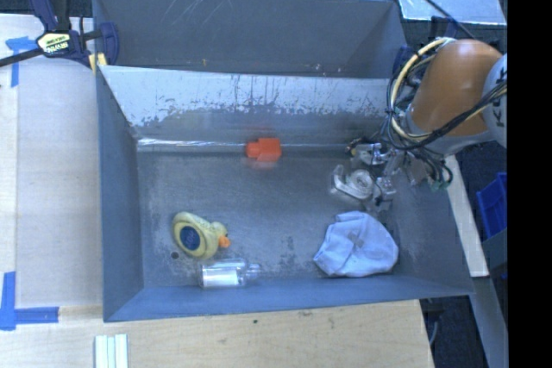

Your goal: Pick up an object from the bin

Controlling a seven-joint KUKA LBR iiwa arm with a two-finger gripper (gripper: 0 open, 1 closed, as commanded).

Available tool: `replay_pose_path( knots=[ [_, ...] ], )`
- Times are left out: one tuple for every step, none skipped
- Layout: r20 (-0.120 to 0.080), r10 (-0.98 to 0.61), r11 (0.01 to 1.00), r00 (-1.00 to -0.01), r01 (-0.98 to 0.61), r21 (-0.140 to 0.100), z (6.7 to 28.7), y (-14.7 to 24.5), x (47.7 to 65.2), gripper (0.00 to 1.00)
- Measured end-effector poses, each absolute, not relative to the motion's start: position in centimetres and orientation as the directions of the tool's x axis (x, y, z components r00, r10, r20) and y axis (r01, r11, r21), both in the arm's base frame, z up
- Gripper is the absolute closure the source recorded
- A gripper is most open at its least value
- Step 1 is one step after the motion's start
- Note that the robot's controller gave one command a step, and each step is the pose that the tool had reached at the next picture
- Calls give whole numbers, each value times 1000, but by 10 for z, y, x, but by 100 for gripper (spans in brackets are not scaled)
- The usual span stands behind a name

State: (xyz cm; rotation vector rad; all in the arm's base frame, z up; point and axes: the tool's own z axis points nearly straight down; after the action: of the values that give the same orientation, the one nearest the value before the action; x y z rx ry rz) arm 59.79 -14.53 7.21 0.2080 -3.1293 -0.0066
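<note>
the end effector hangs low at the right side of the bin, just above and beside a crumpled white cloth that lies near the front right corner. whether it stands wide or narrow i cannot tell. an orange block sits against the far wall. a yellow toy duck and a clear small bottle lie near the front left corner.

Just one camera, up above the bin and tilted a bit, so the wall beyond the hand shows its whole face. It's far enough back to fit the entire bin, with the arm entering from the right.
</note>
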Motion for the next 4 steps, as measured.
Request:
replay_pose_path(
  knots=[
    [5, -133, 991, -991, -133, 4, 72, -145, 598, 100],
    [5, -133, 991, -991, -133, 4, 72, -145, 598, 100],
    [5, -135, 991, -991, -135, 4, 168, -138, 596, 100],
    [5, -187, 982, -982, -187, 5, 101, -131, 598, 100]
  ],
)
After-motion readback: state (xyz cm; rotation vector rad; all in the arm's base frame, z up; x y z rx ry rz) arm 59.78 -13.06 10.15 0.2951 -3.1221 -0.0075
